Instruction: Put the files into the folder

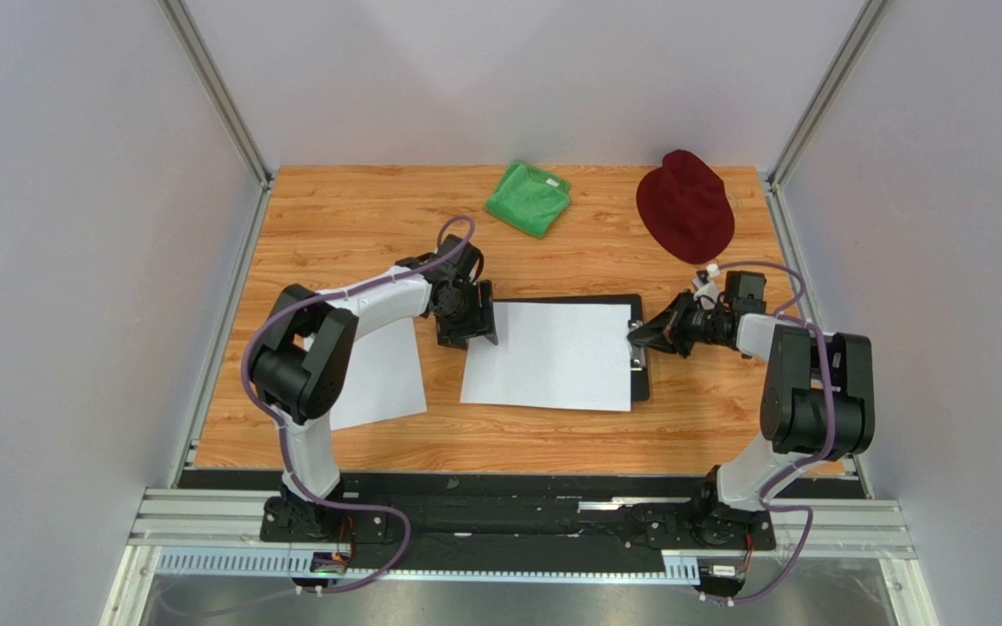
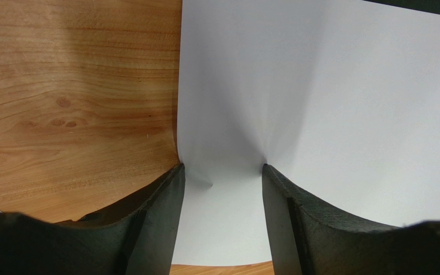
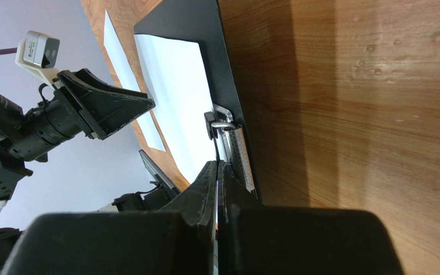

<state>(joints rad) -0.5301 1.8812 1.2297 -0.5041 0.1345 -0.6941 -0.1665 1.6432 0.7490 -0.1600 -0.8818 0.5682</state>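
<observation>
Along the far edge of the desk (image 1: pixel 363 209), the green cloth (image 1: pixel 529 197) and dark red hat (image 1: pixel 685 205) stand well apart, with bare wood between them and to the cloth's left. The middle is taken by the folder (image 1: pixel 642 381) and its sheet (image 1: pixel 552 355) (left hand (image 1: pixel 468 333) and right hand (image 1: pixel 644 335) at either end), and another sheet (image 1: pixel 386 376) lies under the left arm (image 1: pixel 337 320)
</observation>
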